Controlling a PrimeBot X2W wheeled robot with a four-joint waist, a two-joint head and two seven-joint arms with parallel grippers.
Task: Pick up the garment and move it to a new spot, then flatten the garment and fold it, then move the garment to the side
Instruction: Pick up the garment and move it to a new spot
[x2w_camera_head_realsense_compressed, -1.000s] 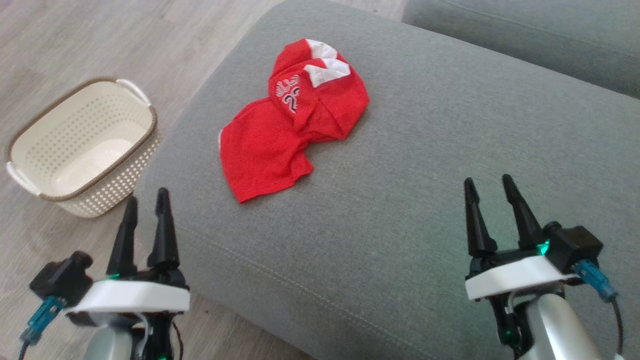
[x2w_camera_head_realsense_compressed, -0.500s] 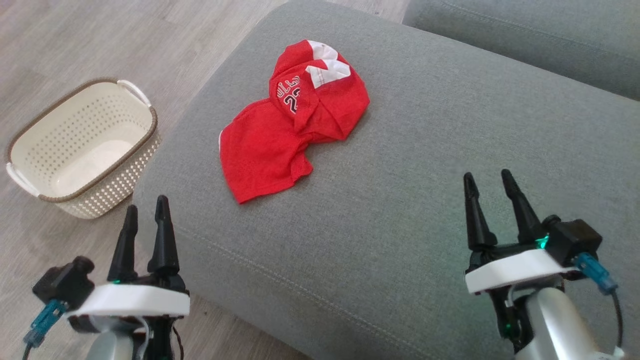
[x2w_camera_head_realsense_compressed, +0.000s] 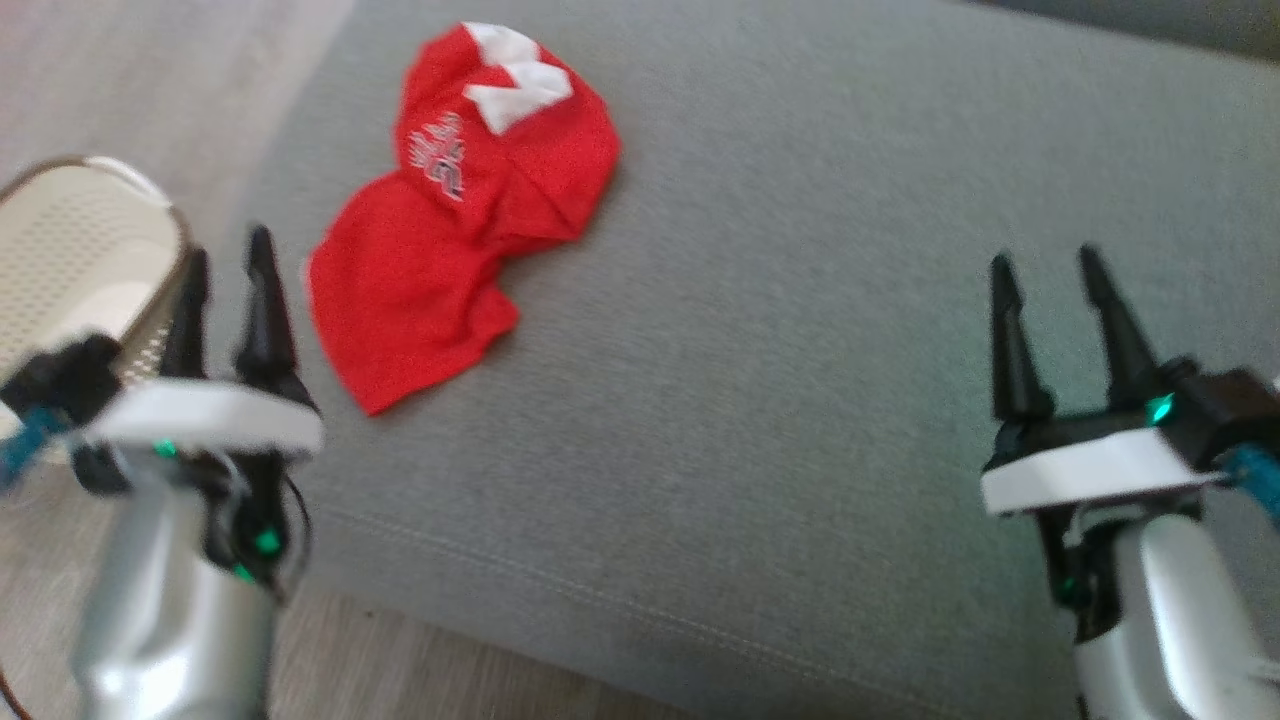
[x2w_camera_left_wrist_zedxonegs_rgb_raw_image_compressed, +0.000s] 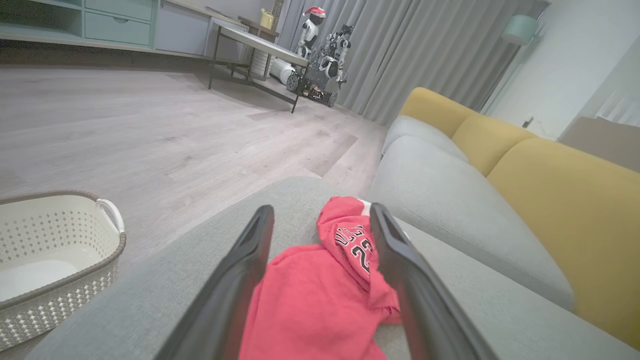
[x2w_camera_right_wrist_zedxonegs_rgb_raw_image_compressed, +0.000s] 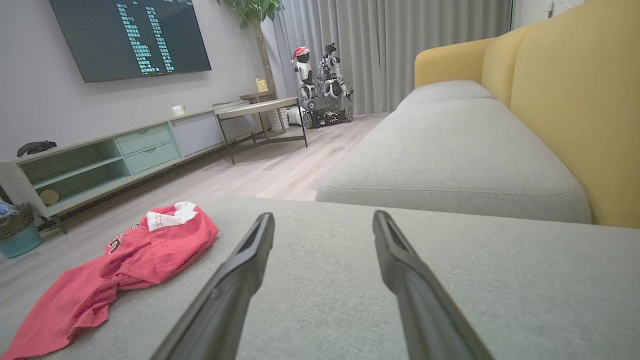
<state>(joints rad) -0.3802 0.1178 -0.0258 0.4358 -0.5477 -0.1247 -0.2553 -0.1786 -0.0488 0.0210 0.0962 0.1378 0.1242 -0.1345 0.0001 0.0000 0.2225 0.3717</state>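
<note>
A crumpled red garment (x2w_camera_head_realsense_compressed: 450, 220) with white trim and a printed number lies on the grey sofa cushion (x2w_camera_head_realsense_compressed: 780, 330), toward its left side. My left gripper (x2w_camera_head_realsense_compressed: 225, 250) stands open just left of the garment's near corner, fingers pointing up, holding nothing. In the left wrist view the garment (x2w_camera_left_wrist_zedxonegs_rgb_raw_image_compressed: 320, 295) shows between and beyond the open fingers. My right gripper (x2w_camera_head_realsense_compressed: 1045, 262) is open over the cushion's right part, far from the garment, which lies at the lower left in the right wrist view (x2w_camera_right_wrist_zedxonegs_rgb_raw_image_compressed: 125, 260).
A cream perforated basket (x2w_camera_head_realsense_compressed: 60, 270) stands on the wooden floor left of the sofa, close behind my left gripper. Yellow backrests (x2w_camera_left_wrist_zedxonegs_rgb_raw_image_compressed: 550, 195) line the sofa's far side. A second grey cushion (x2w_camera_right_wrist_zedxonegs_rgb_raw_image_compressed: 450, 150) lies beyond. A TV cabinet (x2w_camera_right_wrist_zedxonegs_rgb_raw_image_compressed: 100, 155) stands across the room.
The whole head picture has shifted, so the camera has moved. Both grippers stand higher in the view, the left one now level with the garment's near edge. The garment lies as before.
</note>
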